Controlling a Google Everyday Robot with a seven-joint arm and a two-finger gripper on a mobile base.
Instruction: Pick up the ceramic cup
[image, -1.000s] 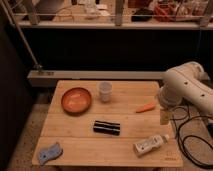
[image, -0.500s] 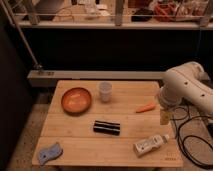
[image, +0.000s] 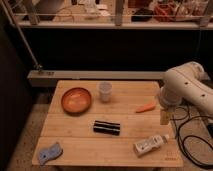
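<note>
- Nothing to report as changed: against the views of one second ago and half a second ago, same pose for the white arm (image: 186, 89) and same place for each thing on the table (image: 131, 136).
- Hanging low under the arm, at the right edge of the table as seen in the camera view: the hand (image: 164, 117), near the orange carrot-like piece (image: 145, 107).
- Cannot tell whether the hand is spread or pressed together; in any case not pinching the cup.
- Standing upright at the back middle of the table: the ceramic cup (image: 105, 91), just beside the orange-brown bowl (image: 76, 100), on the bowl's right in the view, and well apart from the hand.
- Closer to the camera: a black oblong block (image: 106, 127) in the middle, a white bottle (image: 150, 145) lying at the front right, a blue-grey cloth (image: 49, 153) at the front left.
- Meaning for the task, as a judgement only: no progress so far, with the reach, the grip and the lift all not yet done.
- Probably needed next: to carry the hand across the table toward the cup, passing above the carrot-like piece.
- To watch during the approach: the bowl so close on one side of the cup, and the danger of tipping a tall narrow cup with a sideways push.
</note>
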